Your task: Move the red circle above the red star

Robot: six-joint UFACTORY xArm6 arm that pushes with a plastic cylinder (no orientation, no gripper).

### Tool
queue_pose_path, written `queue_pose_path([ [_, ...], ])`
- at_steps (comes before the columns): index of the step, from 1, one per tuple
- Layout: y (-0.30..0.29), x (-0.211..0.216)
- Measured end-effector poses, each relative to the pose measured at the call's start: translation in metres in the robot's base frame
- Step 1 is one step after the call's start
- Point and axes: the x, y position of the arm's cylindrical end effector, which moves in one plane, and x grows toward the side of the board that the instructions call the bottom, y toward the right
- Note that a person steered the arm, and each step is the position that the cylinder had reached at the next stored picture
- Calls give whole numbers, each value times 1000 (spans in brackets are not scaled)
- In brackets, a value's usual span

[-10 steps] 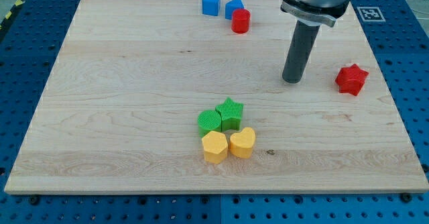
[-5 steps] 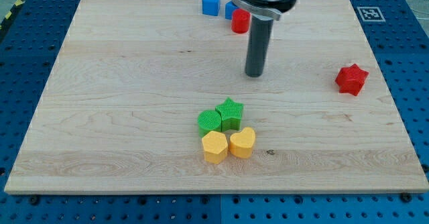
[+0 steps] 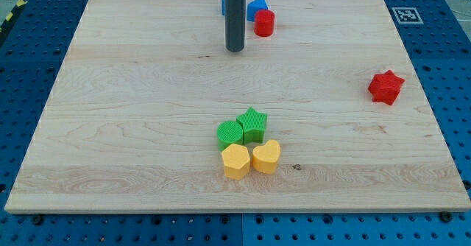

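The red circle stands near the view's top edge of the wooden board, touching a blue block above and to its left. The red star sits far off at the view's right, lower than the circle. My tip rests on the board to the left of the red circle and a little below it, a short gap away, not touching it. The rod hides most of a second blue block behind it.
A green round block and a green star sit mid-board, with a yellow hexagon-like block and a yellow heart just below them, all bunched together. A marker tag lies off the board's top right corner.
My tip has swept from the right, near the red star, leftward and upward across the board to the left of the red circle. No block has moved.
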Motion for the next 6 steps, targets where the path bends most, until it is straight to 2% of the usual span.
queue_pose_path([
  [2,-9,-5],
  [3,-40,-12],
  [5,-71,-71],
  [6,-40,-89],
])
